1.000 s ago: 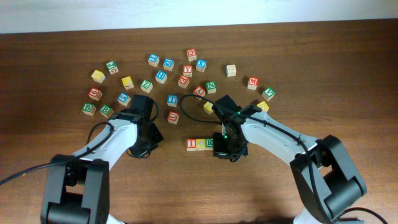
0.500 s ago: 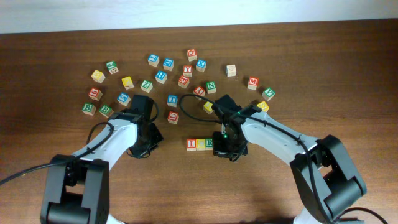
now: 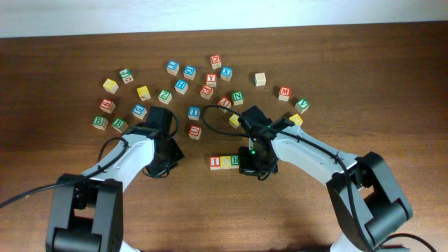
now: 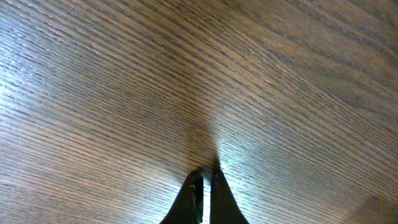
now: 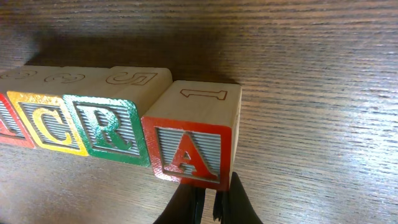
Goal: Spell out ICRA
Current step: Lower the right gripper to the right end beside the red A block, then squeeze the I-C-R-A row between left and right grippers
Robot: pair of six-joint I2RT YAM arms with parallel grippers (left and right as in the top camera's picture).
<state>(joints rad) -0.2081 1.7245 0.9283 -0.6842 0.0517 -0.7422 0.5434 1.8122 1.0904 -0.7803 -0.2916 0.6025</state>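
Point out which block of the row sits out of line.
The red A block, at the row's end beside the green R: it juts forward, while that R and the yellow C sit flush.

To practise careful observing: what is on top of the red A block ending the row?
Nothing is stacked on the A block; its bare wooden top face shows an outlined 1. From overhead the right hand covers the block, so it cannot be seen there.
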